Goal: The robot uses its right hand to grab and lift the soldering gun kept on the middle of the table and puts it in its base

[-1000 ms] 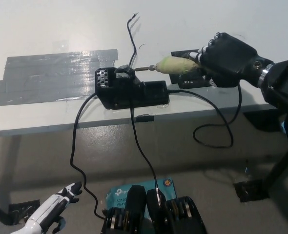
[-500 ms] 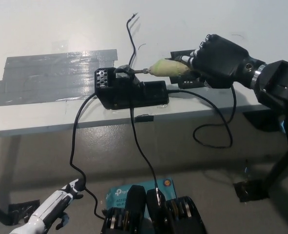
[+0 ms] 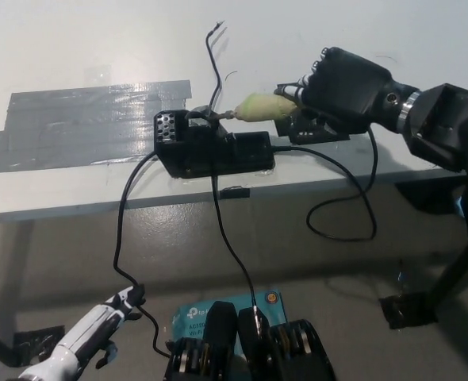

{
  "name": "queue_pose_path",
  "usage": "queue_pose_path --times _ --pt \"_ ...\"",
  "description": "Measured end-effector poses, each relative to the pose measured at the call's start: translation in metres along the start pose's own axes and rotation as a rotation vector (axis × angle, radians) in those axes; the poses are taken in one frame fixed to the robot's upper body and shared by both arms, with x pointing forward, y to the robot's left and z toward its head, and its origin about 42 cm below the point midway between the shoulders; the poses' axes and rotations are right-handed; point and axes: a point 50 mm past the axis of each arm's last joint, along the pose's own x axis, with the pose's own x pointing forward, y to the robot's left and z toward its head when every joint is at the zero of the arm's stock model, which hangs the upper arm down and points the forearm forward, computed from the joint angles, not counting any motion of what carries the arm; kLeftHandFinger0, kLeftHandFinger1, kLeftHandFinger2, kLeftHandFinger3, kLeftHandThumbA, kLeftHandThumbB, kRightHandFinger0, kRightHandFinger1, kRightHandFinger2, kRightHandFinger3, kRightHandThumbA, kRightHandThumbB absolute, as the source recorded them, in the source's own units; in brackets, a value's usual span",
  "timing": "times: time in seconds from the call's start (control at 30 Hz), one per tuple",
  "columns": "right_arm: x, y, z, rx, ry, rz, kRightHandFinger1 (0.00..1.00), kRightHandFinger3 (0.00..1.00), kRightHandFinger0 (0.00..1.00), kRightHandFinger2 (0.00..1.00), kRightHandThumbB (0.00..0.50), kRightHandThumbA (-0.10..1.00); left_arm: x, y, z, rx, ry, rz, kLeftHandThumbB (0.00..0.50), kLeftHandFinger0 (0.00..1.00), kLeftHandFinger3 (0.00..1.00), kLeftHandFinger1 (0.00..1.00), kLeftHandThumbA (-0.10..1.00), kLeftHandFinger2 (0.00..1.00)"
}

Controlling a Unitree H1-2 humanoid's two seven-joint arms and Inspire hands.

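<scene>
Just right of the frame's centre, our right hand (image 3: 347, 89) clenches the soldering gun (image 3: 258, 106), whose tip could snag the base (image 3: 210, 148) rim and jam there.

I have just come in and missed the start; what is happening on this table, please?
The robot's black right hand holds the soldering gun by its pale handle, above the white table. The metal tip points at the holder on the black base, and appears to be just entering it. The white left hand rests low, below the table edge, away from the work.
</scene>
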Motion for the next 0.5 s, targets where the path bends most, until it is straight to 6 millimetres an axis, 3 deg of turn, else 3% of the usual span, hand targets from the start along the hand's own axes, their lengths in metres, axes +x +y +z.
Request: queue_pose_path --times 0.07,0.1,0.17,0.23,0.3,0.33,0.4,0.5 --pt "0.005 0.001 0.000 -0.002 -0.006 0.004 0.00 0.21 0.00 0.17 0.187 -0.10 0.001 -0.002 0.001 -0.003 -0.004 -0.002 0.084 0.89 1.00 0.92 0.98 0.96" --pt "0.008 0.000 0.001 -0.002 -0.011 0.002 0.00 0.30 0.00 0.18 0.171 -0.10 0.002 -0.003 0.002 -0.006 -0.008 -0.005 0.100 0.90 1.00 0.91 0.98 0.96" --pt "0.013 0.002 0.000 -0.002 -0.010 0.007 0.00 0.25 0.00 0.16 0.174 -0.10 0.004 -0.006 0.004 -0.008 -0.012 -0.010 0.101 0.89 1.00 0.91 0.99 0.96" --pt "0.016 0.002 -0.003 -0.011 -0.012 0.008 0.00 0.35 0.00 0.17 0.144 -0.09 0.005 -0.008 0.005 -0.004 -0.015 -0.017 0.101 0.89 1.00 0.91 1.00 0.95" --pt "0.020 0.004 -0.006 -0.020 -0.017 0.016 0.00 0.37 0.00 0.17 0.150 -0.10 0.006 -0.009 0.006 0.002 -0.016 -0.020 0.108 0.88 1.00 0.91 1.00 0.95" --pt "0.023 0.003 -0.007 -0.025 -0.020 0.019 0.00 0.40 0.00 0.18 0.180 -0.10 0.006 -0.010 0.006 0.005 -0.017 -0.020 0.117 0.88 1.00 0.91 1.00 0.95" --pt "0.028 0.002 -0.010 -0.032 -0.022 0.020 0.00 0.37 0.00 0.19 0.174 -0.07 0.007 -0.010 0.007 0.007 -0.017 -0.020 0.117 0.89 1.00 0.92 0.99 0.96" --pt "0.033 0.002 -0.012 -0.051 -0.033 0.028 0.00 0.43 0.00 0.21 0.191 -0.02 0.008 -0.010 0.009 0.008 -0.022 -0.020 0.123 0.91 1.00 0.93 0.97 0.97"
